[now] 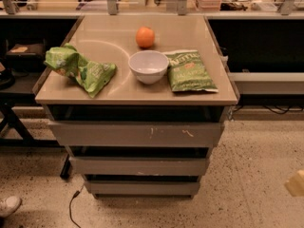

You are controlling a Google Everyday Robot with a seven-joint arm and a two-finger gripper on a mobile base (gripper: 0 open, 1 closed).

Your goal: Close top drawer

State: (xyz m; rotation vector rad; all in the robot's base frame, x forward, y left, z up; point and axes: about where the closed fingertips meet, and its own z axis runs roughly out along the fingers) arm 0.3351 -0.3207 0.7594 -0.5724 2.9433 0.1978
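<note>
Grey metal cabinet w/ three fronts stands mid-scene. The top drawer (135, 134), tallest of the three, sits just under the beige tabletop (109, 32), pale scratches right of centre. A dark slot shows above its front, but I'd judge it's prob. fully home, though that's hard to confirm from this angle.

The gripper (295, 183) shows only as a pale tip at the right edge, low over the speckled floor and well apart from the drawer, nearer and to the right. Can't tell whether it's open or closed.

To do the step well:
- Approach: bring the gripper over to the flat front. There's no handle, so no grasp is needed, just a push.
- Contact: touch approx. mid-height and close to centre, since a shove at the right corner could rack the drawer on its rails.
- Push: go straight toward the far side, slow and steady.
- Stop: end once the front sits under the tabletop edge.
- Watch out: the orange (145, 36), white bowl (148, 66) and chip bags (190, 71) sit on top. A hard slam could set the orange rolling.
</note>
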